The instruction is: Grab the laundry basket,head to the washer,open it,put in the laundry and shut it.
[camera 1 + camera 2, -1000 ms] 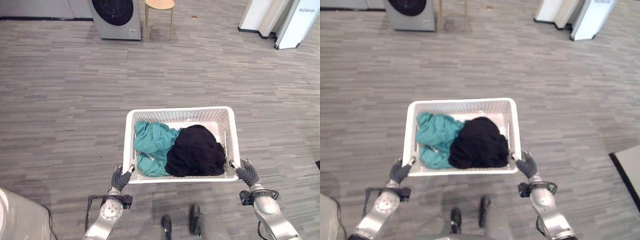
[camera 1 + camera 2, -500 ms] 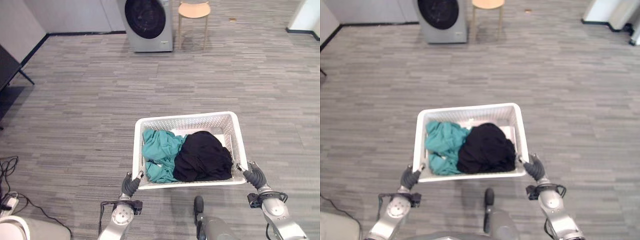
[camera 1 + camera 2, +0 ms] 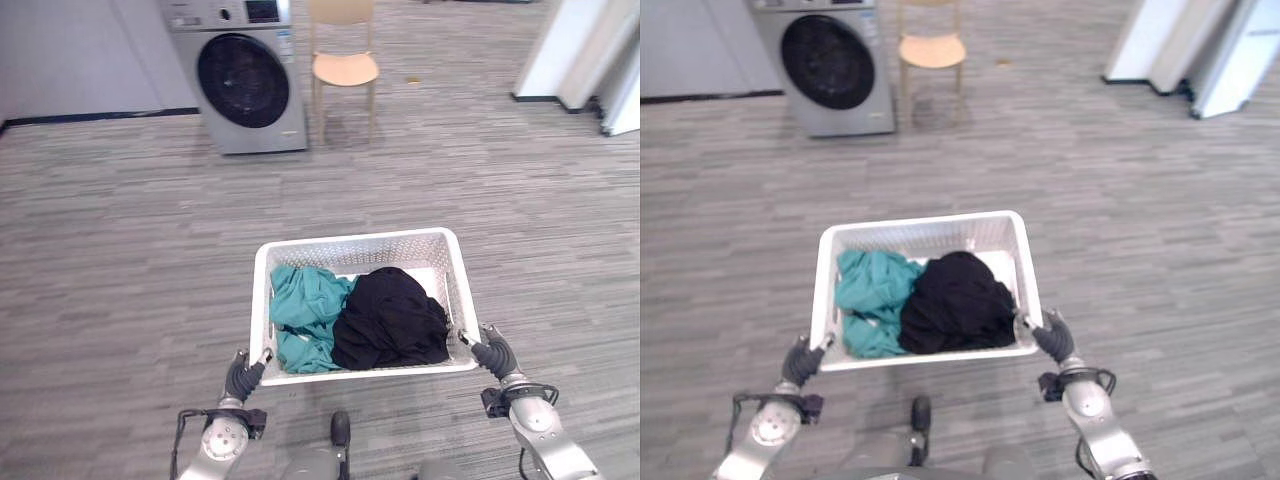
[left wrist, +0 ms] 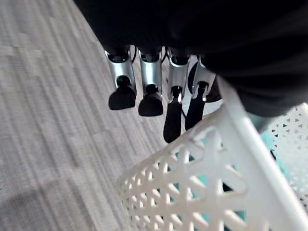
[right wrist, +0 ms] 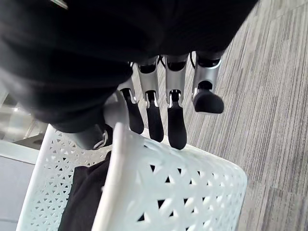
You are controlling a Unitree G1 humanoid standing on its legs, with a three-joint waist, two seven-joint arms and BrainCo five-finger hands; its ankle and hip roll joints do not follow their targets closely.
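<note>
I had the white laundry basket (image 3: 356, 250) off the floor and carried in front of me, so the grab was done. My left hand (image 3: 243, 377) gripped the near-left corner of its rim, and my right hand (image 3: 494, 354) the near-right corner. In the left wrist view two fingers (image 4: 173, 118) hooked down over the lattice edge while the other two stayed short of it. In the right wrist view the fingers (image 5: 176, 125) curled over the rim, with the thumb on the other side of it.

The front-loading washer (image 3: 239, 77) stood well ahead across the grey plank floor (image 3: 120, 260), its round dark door closed, with a pale wooden chair (image 3: 344, 64) just beside it. By my reckoning I was mid-walk: reaching the machine, opening it, loading and shutting it all remained.

Inside the basket lay a teal garment (image 3: 305, 310) on the left side and a black garment (image 3: 390, 318) on the right, touching each other, both crumpled and below the rim.
</note>
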